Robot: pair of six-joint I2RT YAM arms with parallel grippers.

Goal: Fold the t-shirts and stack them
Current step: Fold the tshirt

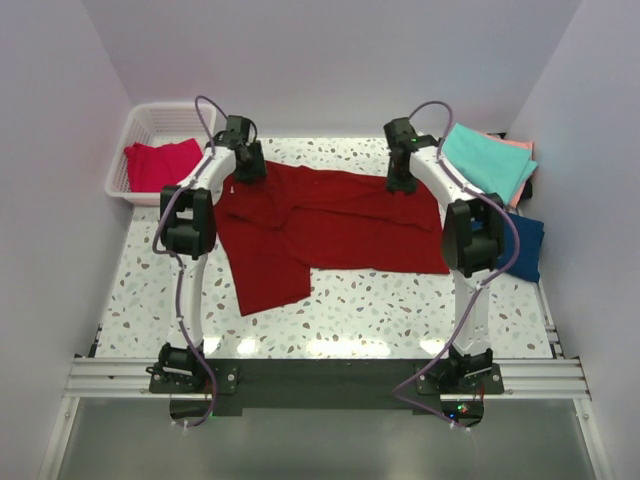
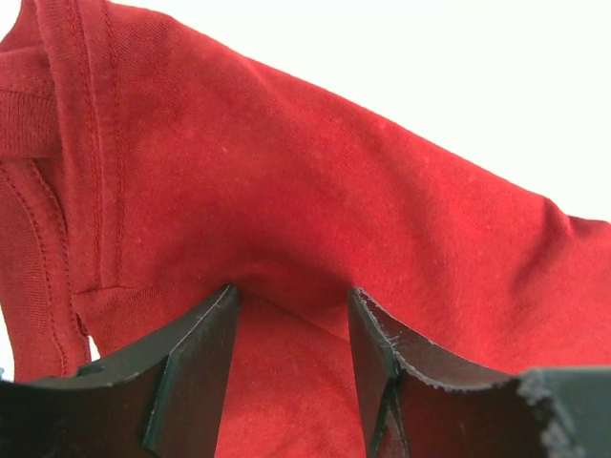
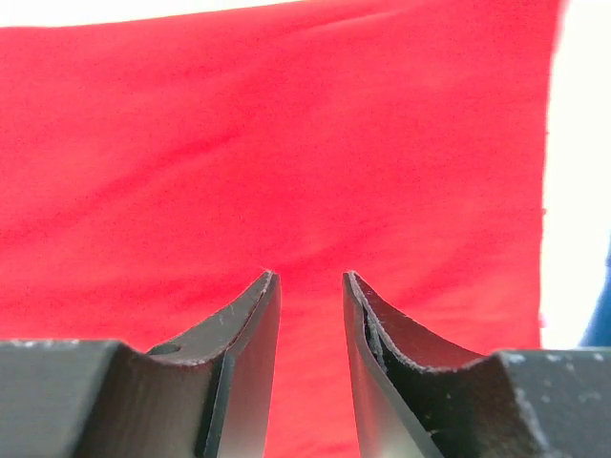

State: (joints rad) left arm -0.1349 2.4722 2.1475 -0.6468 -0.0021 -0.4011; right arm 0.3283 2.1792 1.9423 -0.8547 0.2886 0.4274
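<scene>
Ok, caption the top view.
The left pincer and right pincer at the far edge of the dark red t-shirt.

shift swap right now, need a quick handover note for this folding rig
Left tool, right tool: jaws apart at the far edge of the large dark red cloth t-shirt, nothing pinched.
It lies rumpled mid-table, unfolded.
Pinkish-red shirt in white lattice plastic basket, far left; teal shirt on salmon pink shirt, navy shirt beside, right.
Left: fold red ones, stack.
</scene>
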